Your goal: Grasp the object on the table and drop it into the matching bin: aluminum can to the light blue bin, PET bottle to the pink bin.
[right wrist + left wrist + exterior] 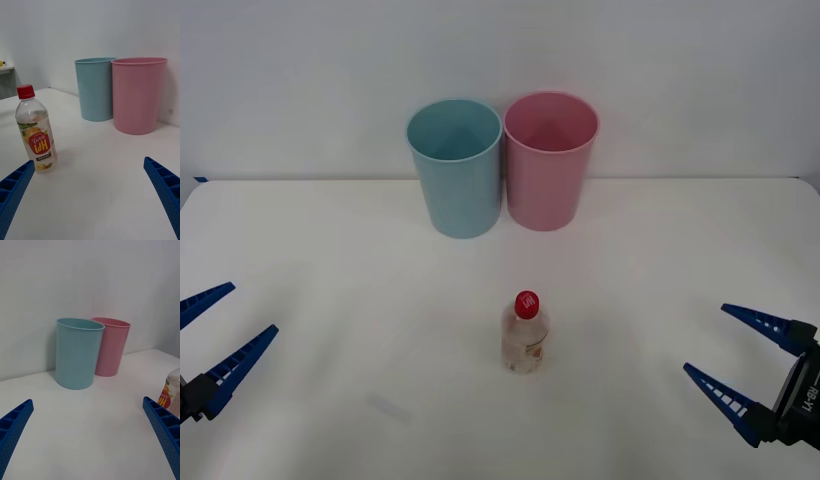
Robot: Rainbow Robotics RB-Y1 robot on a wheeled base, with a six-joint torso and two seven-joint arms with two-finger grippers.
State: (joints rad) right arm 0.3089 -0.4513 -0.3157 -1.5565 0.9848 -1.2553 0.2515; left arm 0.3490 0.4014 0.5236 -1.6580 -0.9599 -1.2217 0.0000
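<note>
My left end effector (212, 345) sits low at the near left, its two blue ribbed fingers (240, 365) spread wide apart and pointing forward and inward. Nothing between them. My right end effector (740, 360) sits low at the near right, mirrored: fingers (725, 400) likewise spread wide, pointing forward and inward, black wrist housing behind them. Both hover apart from each other, one at each side. In each wrist view my own fingertips (15, 187) (161, 427) stand at opposite corners.

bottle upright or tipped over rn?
Upright. The PET bottle stands on its base on the table, red cap on top, in front of both bins, untouched by either pincer.
</note>
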